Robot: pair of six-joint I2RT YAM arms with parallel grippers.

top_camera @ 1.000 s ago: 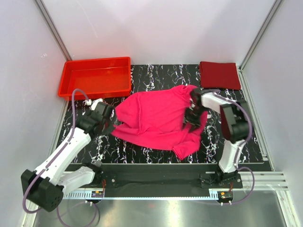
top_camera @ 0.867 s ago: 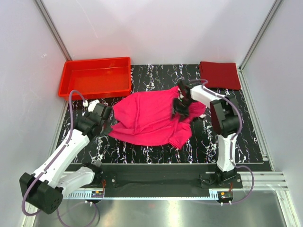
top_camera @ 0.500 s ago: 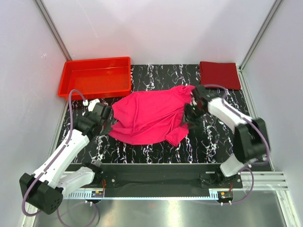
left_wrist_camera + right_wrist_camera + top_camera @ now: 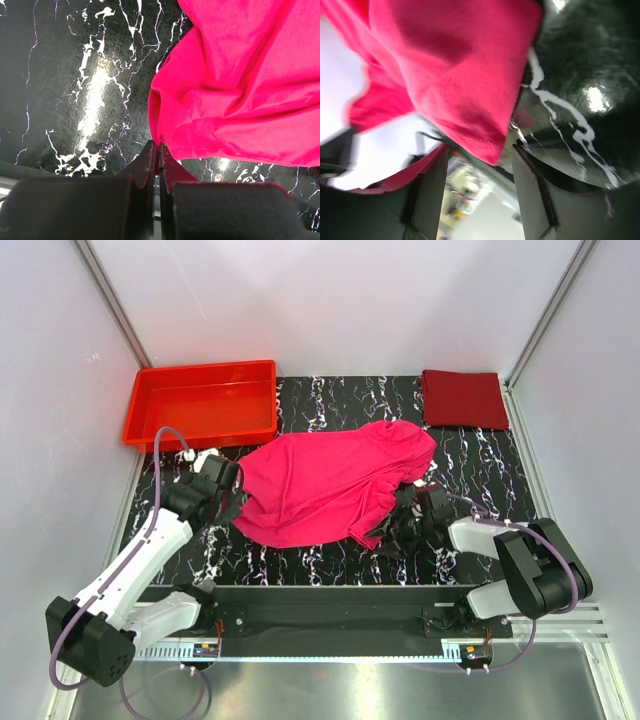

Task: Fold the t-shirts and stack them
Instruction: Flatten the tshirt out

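The magenta-pink t-shirt [image 4: 330, 480] lies crumpled on the middle of the black marbled mat. My left gripper [image 4: 232, 502] is shut on its left edge; the left wrist view shows the cloth [image 4: 240, 90] pinched between my closed fingertips [image 4: 158, 147]. My right gripper [image 4: 395, 525] is low at the shirt's front right corner, jaws apart. In the right wrist view a pink hem corner [image 4: 470, 125] hangs just ahead of the gap of the gripper [image 4: 480, 165], not clamped. The dark maroon t-shirt [image 4: 463, 398] lies folded at the back right corner.
A rigid red plastic tray [image 4: 200, 432] stands at the back left, just beyond my left gripper. White walls close in both sides and the back. The mat's front edge [image 4: 350, 585] runs just in front of my right gripper.
My right gripper let go of the shirt's right side and swung down toward the front edge. The shirt's right sleeve now lies bunched up. My left gripper kept its hold.
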